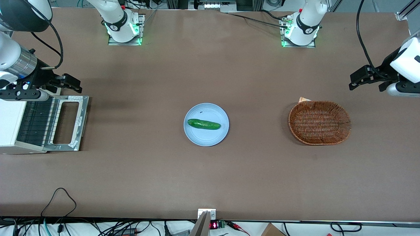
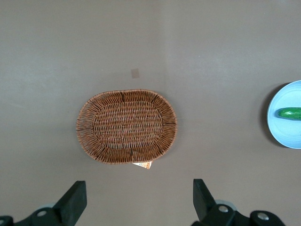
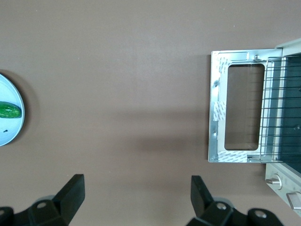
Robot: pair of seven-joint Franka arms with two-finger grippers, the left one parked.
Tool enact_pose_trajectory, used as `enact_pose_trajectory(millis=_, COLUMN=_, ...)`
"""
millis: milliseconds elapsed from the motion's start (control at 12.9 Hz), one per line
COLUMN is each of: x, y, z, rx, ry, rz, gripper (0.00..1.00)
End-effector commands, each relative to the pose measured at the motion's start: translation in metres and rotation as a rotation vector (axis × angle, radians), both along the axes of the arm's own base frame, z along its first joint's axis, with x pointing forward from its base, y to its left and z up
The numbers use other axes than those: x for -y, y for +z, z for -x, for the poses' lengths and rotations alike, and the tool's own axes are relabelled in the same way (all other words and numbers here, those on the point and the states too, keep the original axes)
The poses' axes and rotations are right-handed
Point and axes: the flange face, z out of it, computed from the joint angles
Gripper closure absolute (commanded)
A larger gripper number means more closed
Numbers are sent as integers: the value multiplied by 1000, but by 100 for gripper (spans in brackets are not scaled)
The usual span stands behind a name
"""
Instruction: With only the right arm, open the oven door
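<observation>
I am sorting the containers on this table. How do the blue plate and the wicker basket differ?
The plate is round, smooth and pale blue; the basket is oval, woven and brown. The plate holds a cucumber; the basket holds nothing. The plate lies nearer the open oven door, where the gripper hovers, jaws open. Both rest flat on the table.

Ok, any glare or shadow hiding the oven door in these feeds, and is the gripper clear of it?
Front view: even lighting, the oven door lies flat open, unobscured, with only a soft shadow beside it; the oven is cut by the frame edge. Right wrist view: the door is sharp, mild sheen on its frame, a faint shadow on the table; the gripper hangs open, apart from it.
</observation>
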Motion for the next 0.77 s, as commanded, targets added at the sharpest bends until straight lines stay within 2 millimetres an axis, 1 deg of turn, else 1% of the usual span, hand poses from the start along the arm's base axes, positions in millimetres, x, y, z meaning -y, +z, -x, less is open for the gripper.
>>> enact_pose_trajectory(millis=0, x=1, y=2, z=6, rx=-20, ry=19, rz=-16, gripper=0)
enact_pose_trajectory(millis=696, x=2, y=3, z=-1, rx=-15, ry=21, rz=-16, gripper=0)
